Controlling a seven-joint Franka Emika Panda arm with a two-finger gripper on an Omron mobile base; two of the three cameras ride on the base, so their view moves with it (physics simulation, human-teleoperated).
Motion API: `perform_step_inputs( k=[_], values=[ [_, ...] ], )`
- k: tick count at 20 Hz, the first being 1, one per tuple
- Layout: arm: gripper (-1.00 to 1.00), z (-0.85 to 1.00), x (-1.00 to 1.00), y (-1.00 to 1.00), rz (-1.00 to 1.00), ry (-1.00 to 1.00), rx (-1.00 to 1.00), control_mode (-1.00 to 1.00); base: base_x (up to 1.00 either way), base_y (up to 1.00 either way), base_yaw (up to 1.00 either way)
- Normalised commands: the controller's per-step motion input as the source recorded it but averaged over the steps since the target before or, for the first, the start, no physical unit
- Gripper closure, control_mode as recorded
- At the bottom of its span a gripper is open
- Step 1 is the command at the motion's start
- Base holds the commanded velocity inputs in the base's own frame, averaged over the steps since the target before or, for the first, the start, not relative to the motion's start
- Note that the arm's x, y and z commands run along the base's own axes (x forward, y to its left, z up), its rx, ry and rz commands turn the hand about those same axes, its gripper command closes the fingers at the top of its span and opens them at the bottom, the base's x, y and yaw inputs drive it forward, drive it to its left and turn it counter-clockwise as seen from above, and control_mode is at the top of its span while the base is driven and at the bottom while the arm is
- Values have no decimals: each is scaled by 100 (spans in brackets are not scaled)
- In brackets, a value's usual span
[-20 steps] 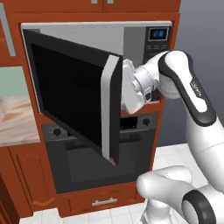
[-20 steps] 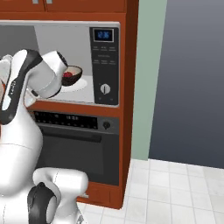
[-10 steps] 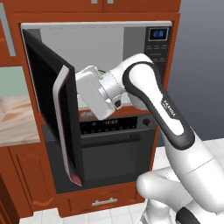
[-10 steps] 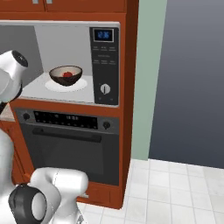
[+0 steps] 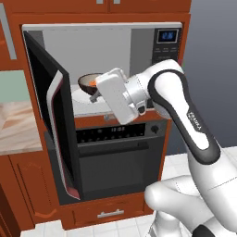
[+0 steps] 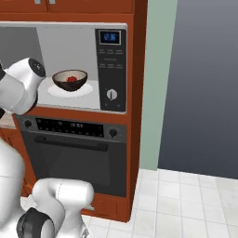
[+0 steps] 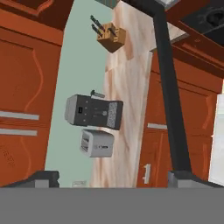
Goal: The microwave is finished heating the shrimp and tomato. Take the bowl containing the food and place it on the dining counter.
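Note:
The microwave (image 6: 111, 56) stands open, its door (image 5: 53, 129) swung far out to the left. Inside it, the dark brown bowl (image 6: 69, 80) rests on a white round plate (image 6: 69, 91). The red tomato (image 6: 71, 79) lies in the bowl, and an orange bit of shrimp (image 5: 92, 83) shows at the rim. My gripper (image 5: 95, 98) hangs in front of the microwave opening, just below and in front of the bowl, pointing left. In the hand view the gripper (image 7: 116, 177) is open, with nothing between its fingertips (image 7: 43, 177). The dining counter is out of view.
A black oven (image 6: 74, 148) sits under the microwave. Left of the cabinet runs a marbled counter (image 5: 16, 127) carrying a toaster (image 7: 94, 112), a coffee machine (image 7: 97, 143) and a knife block (image 7: 111, 37). The door's dark edge (image 7: 168, 100) crosses the hand view.
The hand pushed the microwave door from half open to wide open on the left, then drew back a little to the right. The bowl came into sight.

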Motion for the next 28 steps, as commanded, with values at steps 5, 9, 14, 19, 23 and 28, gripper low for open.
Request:
perform_step_inputs(
  k=[5,9,14,19,23,28],
  values=[
    [-100,0,24,-100,-29,-6,0,-100,0,0,0],
    [-100,0,26,-100,-50,0,0,-100,0,0,0],
    [-100,0,72,-64,-43,2,0,-100,0,0,0],
    [-100,0,52,0,-3,10,0,-100,0,0,0],
    [-100,-29,73,14,-4,5,-9,-100,0,0,0],
    [-100,-34,93,26,-10,5,-10,-100,0,0,0]
  ],
)
